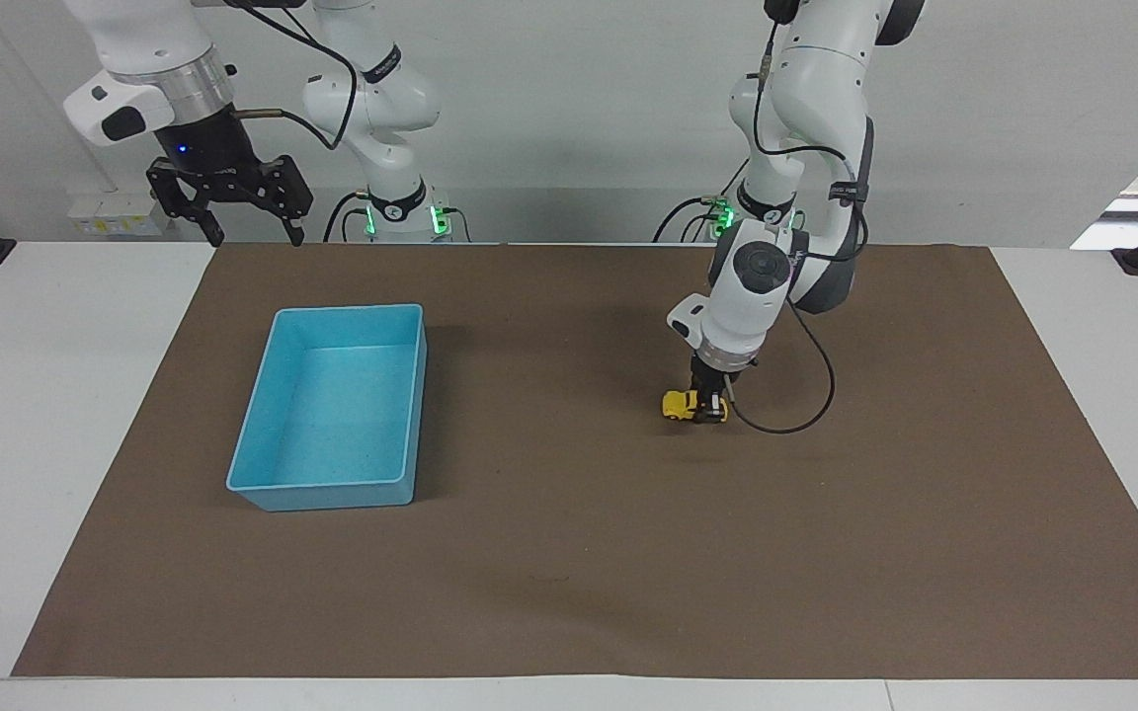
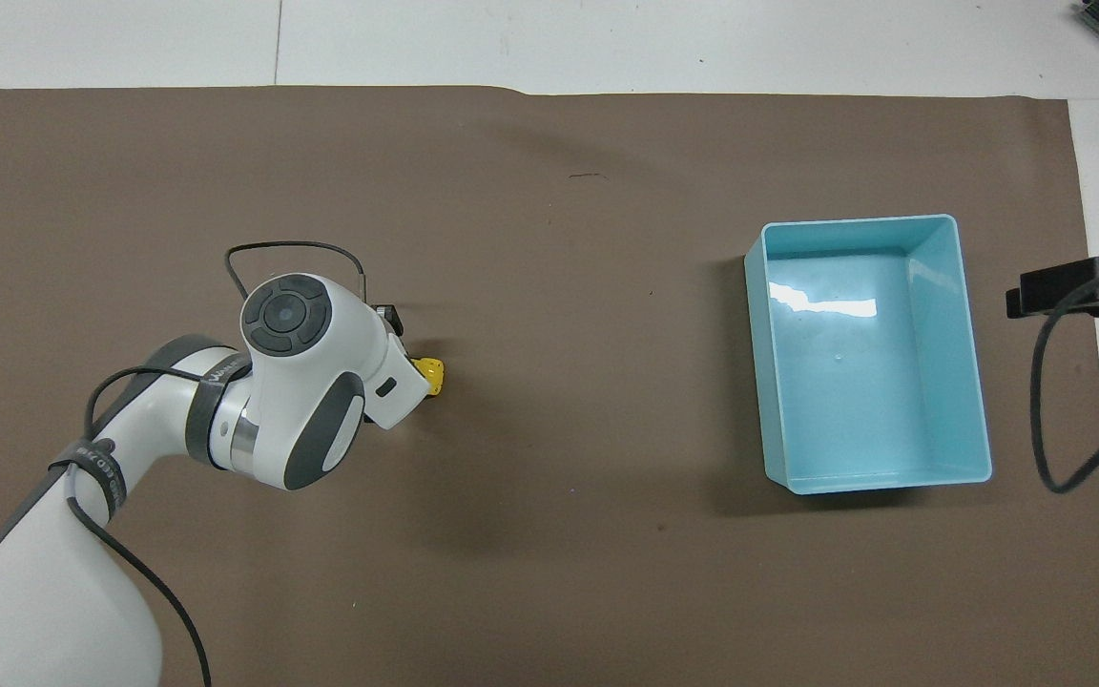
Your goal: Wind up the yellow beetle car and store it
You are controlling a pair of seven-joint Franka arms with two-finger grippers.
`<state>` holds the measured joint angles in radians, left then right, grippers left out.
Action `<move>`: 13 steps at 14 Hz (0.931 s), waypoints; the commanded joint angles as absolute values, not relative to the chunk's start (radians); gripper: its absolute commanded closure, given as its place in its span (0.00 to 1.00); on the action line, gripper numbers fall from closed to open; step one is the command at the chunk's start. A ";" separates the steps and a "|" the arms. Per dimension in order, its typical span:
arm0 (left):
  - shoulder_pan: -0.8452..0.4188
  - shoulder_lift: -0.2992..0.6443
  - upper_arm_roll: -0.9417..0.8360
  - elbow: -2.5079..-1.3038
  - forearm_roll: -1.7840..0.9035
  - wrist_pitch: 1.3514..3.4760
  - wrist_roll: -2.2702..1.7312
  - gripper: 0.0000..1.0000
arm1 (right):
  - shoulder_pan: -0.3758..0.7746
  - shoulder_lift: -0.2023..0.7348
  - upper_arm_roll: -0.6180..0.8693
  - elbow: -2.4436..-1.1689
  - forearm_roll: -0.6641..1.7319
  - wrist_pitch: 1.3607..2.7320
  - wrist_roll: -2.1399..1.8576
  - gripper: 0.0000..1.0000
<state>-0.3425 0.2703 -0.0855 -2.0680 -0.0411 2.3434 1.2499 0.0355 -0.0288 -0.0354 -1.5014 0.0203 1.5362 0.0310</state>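
The yellow beetle car [image 1: 683, 405] sits on the brown mat with its wheels down. My left gripper [image 1: 710, 404] comes straight down onto it and is shut on its rear part. In the overhead view the left wrist hides nearly all of the yellow beetle car [image 2: 432, 371]; only its yellow nose pokes out toward the bin. My right gripper [image 1: 247, 233] hangs open in the air above the table edge by the right arm's base, well away from the car, and waits.
An empty blue bin [image 1: 270, 486] [image 2: 974, 343] stands on the brown mat [image 1: 569, 573] toward the right arm's end of the table. A black cable [image 1: 806, 415] loops from the left wrist down beside the car.
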 commanded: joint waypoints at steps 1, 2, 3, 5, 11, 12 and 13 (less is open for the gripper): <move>-0.292 0.285 -0.084 -2.112 -0.029 2.362 1.293 1.00 | 0.028 -0.032 -0.034 -1.508 0.044 1.543 0.051 0.00; -0.288 0.279 -0.084 -2.112 -0.029 2.355 1.293 1.00 | 0.028 -0.032 -0.032 -1.508 0.044 1.542 0.051 0.00; -0.282 0.276 -0.084 -2.112 -0.029 2.346 1.293 1.00 | 0.028 -0.032 -0.032 -1.508 0.044 1.543 0.051 0.00; -0.279 0.273 -0.084 -2.111 -0.029 2.335 1.293 1.00 | 0.028 -0.032 -0.032 -1.508 0.044 1.542 0.051 0.00; -0.238 0.226 -0.078 -2.008 -0.029 2.205 1.511 0.00 | 0.028 -0.032 -0.034 -1.508 0.044 1.542 0.051 0.00; -0.217 0.222 -0.075 -1.975 -0.035 2.162 1.505 0.00 | 0.028 -0.032 -0.032 -1.508 0.044 1.542 0.051 0.00; -0.195 0.222 -0.075 -1.933 -0.037 2.123 1.503 0.00 | 0.028 -0.032 -0.032 -1.508 0.044 1.543 0.051 0.00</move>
